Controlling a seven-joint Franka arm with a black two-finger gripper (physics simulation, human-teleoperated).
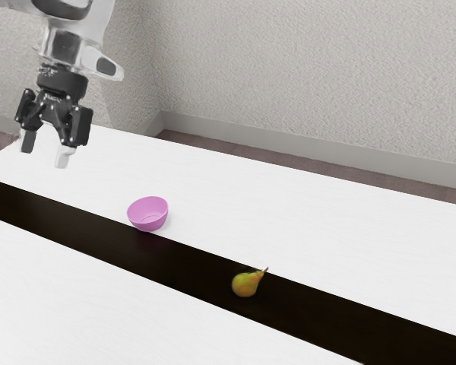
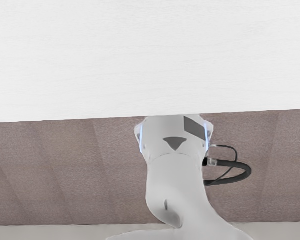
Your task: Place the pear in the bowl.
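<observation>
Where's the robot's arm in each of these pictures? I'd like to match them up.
Exterior view: the arm comes in at the upper left, its open gripper above the table.
Wrist view: the arm is at the lower middle, just past the table's edge.
Shared landmark: the white table, with brownish floor beyond its edge.

Reads orchid pink on the bowl [image 1: 147, 222]. Grades from yellow-green to orange-brown on the pear [image 1: 245, 285], browner on its stem [image 1: 265, 270]. Shows white with faint grain on the table [image 1: 99, 289], plus a near-black band [image 1: 190, 270] across it. Runs black on the gripper [image 1: 45, 150], whitish on its fingertips [image 1: 63, 157]. Reads pale grey on the arm [image 2: 175, 175], with dark grey patches and light-blue strips [image 2: 141, 138]; black on the cable [image 2: 242, 171]. Shows mottled off-white on the wall [image 1: 311, 76], speckled mauve-brown on the floor [image 2: 65, 170].
</observation>
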